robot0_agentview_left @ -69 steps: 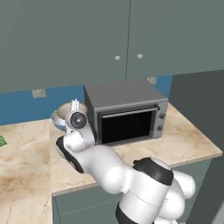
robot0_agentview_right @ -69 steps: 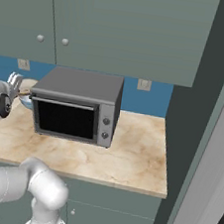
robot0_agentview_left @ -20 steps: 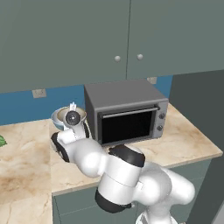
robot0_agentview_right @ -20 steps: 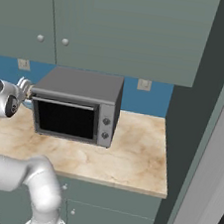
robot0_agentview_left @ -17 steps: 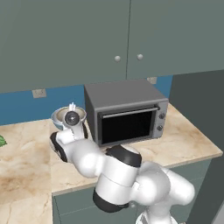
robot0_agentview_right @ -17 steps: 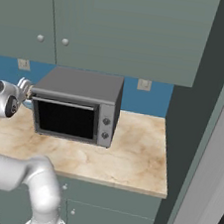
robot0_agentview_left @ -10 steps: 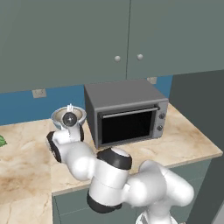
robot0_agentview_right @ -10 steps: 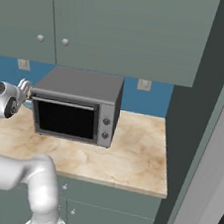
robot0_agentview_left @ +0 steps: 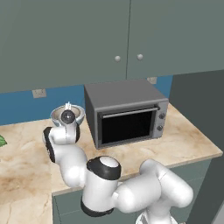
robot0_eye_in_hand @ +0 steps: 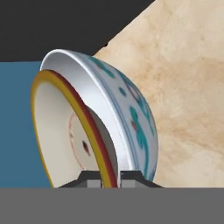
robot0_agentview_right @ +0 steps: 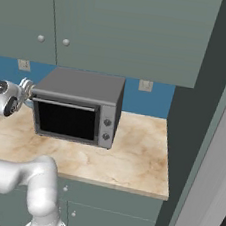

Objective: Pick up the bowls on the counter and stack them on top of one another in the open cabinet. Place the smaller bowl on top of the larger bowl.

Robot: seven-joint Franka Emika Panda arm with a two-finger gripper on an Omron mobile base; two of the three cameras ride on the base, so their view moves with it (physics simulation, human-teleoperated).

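My gripper (robot0_eye_in_hand: 110, 174) is shut on the rim of the smaller bowl (robot0_eye_in_hand: 131, 113), one finger inside and one outside. The bowl is white inside with a yellow and red rim, and it is tipped on its side in the hand view. In the left base view the bowl (robot0_agentview_left: 78, 113) hangs just above the counter (robot0_agentview_left: 26, 148), behind my gripper (robot0_agentview_left: 68, 106) and left of the microwave. My gripper (robot0_agentview_right: 27, 84) sits by the microwave's left corner in the right base view. The larger bowl, with blue patterns, is right against the smaller one; the open cabinet is out of view.
A grey microwave (robot0_agentview_left: 127, 113) stands on the counter close to the right of the held bowl. Upper cupboard doors with round knobs (robot0_agentview_left: 117, 57) are shut above it. A tall dark panel (robot0_agentview_right: 204, 127) bounds the counter's right end. Bare marbled worktop (robot0_agentview_right: 130, 152) lies right of the microwave.
The hand with the bowl has drifted slightly left, and the arm's elbow has swung left beneath it. The grip on the rim is unchanged.
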